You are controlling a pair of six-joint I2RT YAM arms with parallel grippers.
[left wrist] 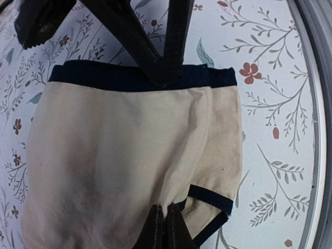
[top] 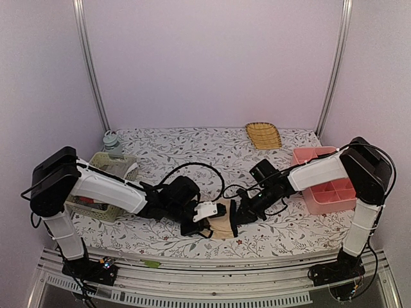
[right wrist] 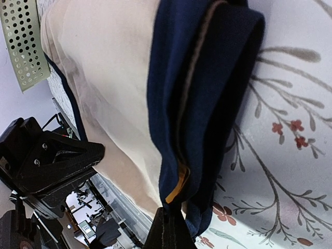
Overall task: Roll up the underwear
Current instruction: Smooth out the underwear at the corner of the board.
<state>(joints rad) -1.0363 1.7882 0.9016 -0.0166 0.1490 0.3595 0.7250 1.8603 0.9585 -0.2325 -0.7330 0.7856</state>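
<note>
Closest in, the left gripper (left wrist: 162,231) has its fingertips pressed together on the lower hem of the briefs (left wrist: 129,155), beside the dark-edged leg opening. At the opposite end, the right gripper (right wrist: 167,231) is likewise closed, pinching the dark waistband where it is folded over. The briefs, beige with dark edging, lie mostly flat on the floral tablecloth (left wrist: 270,129) between the two grippers. Left of the briefs sits a green basket (top: 109,173) with cloth in it. Right of them is a pink tray (top: 327,183). Beyond them, well apart, lies a yellow woven dish (top: 263,135).
</note>
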